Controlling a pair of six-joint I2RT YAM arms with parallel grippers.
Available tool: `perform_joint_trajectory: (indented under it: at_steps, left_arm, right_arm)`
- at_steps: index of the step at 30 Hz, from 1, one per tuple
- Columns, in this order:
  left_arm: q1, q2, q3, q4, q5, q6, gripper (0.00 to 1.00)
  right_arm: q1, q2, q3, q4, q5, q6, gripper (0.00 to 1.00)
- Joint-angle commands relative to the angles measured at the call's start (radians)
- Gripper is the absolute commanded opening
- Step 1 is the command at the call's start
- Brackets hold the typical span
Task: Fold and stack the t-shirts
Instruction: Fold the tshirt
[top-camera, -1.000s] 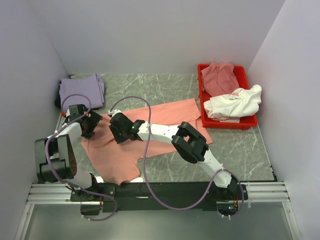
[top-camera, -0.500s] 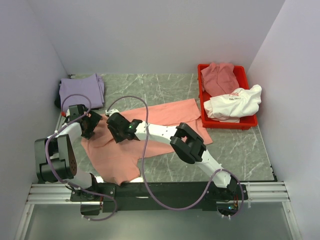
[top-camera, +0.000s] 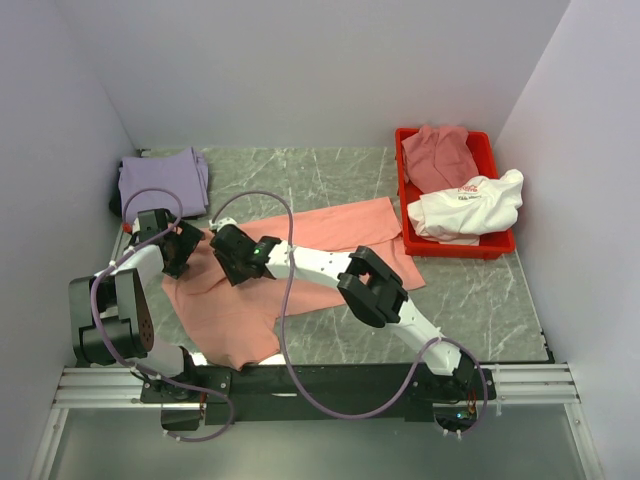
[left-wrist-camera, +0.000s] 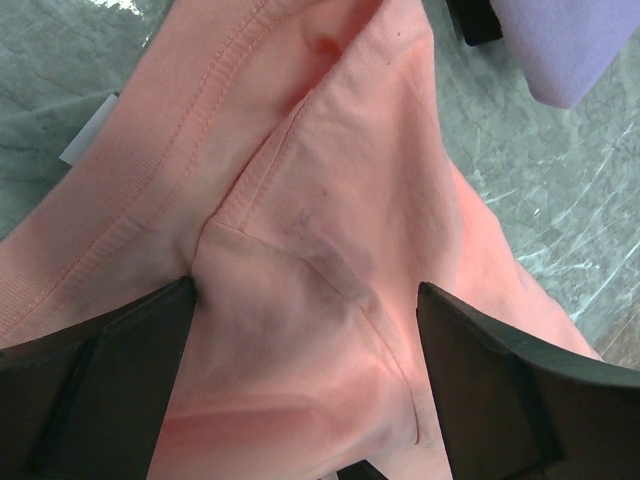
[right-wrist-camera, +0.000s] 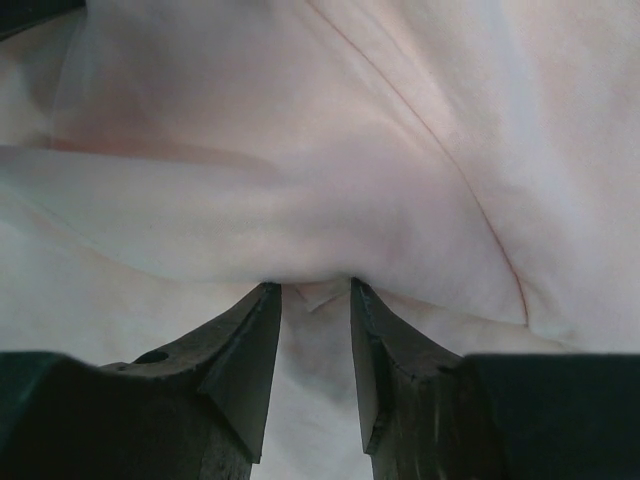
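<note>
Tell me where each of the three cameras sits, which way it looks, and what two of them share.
Top external: fixed above and behind the bases, looking down on the table; both arms show.
Left wrist: on the left arm, looking down at the salmon t-shirt past the open left gripper.
Right wrist: on the right arm, close against that cloth; the right gripper shows.
Shared: all three show the salmon t-shirt.

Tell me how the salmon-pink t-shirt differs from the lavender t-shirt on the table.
The salmon-pink t-shirt lies spread out and rumpled in the middle; the lavender t-shirt sits folded in the far-left corner. The salmon-pink t-shirt covers far more table than the lavender t-shirt. The left hand and right hand are at the salmon-pink t-shirt, neither at the lavender t-shirt. Both are plain cloth tees.
</note>
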Motion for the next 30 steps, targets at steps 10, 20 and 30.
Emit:
perform_joint_trajectory:
  at_steps: [10, 20, 30]
  left_arm:
    - [0.004, 0.013, 0.012, -0.021, 0.002, 0.026, 0.99]
    - [0.004, 0.016, 0.018, -0.026, -0.006, 0.029, 1.0]
    - [0.004, 0.025, 0.024, -0.03, -0.006, 0.029, 0.99]
  right_arm:
    - [-0.003, 0.048, 0.104, -0.091, 0.0, -0.02, 0.25]
    - [-0.006, 0.036, 0.101, -0.094, 0.007, -0.018, 0.0]
    - [-0.004, -0.1, -0.025, 0.007, 0.001, -0.043, 0.0]
